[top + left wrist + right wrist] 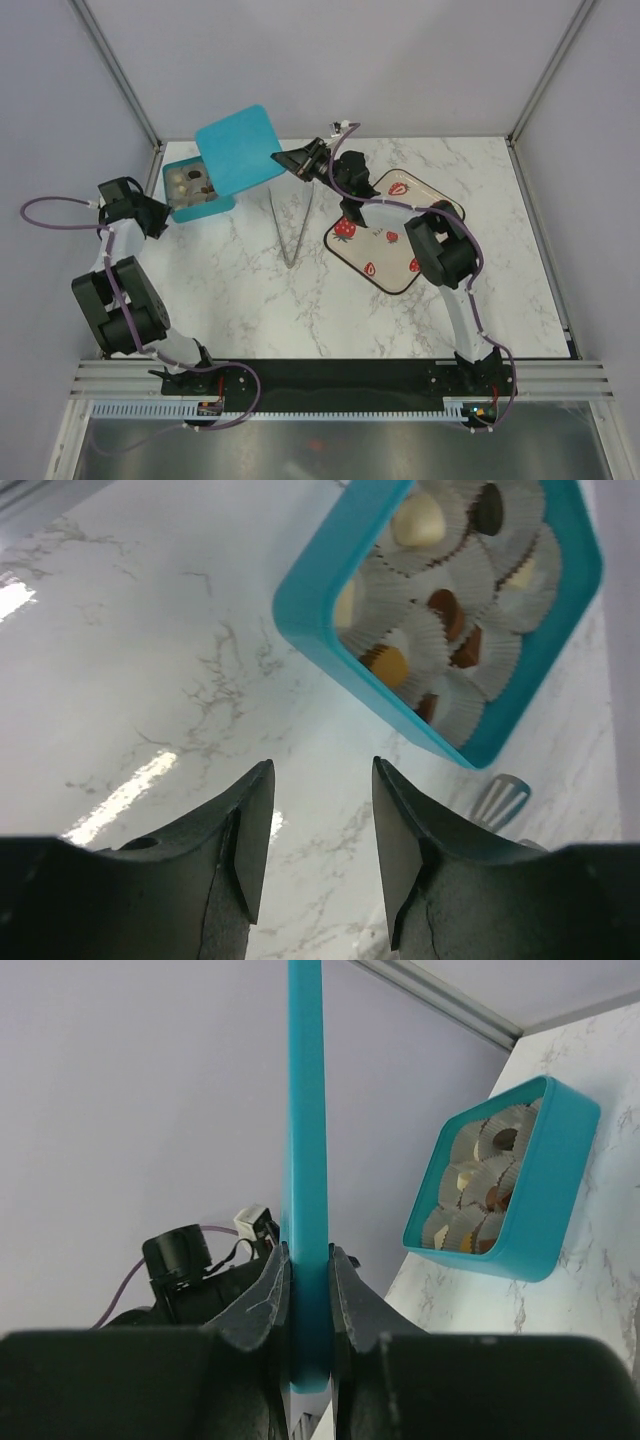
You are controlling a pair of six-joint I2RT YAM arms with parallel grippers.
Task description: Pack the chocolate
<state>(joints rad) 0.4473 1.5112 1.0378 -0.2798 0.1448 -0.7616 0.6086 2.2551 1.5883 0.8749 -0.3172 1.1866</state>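
Teal square plastic lid, pinched by its edge in the closed right pincer, hangs raised beside the teal box of brown and beige chocolates, left pincer half-open and empty near that box; lowered askew, the lid could catch the rim and slip.

A robot lab cell: plain panels in metal framing wall a marble-print table.

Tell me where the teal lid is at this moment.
Top view: the teal lid is in the air at the far left-centre, one edge pinched in the right fingers, overlapping the open teal box on its right side, just left of the tongs.
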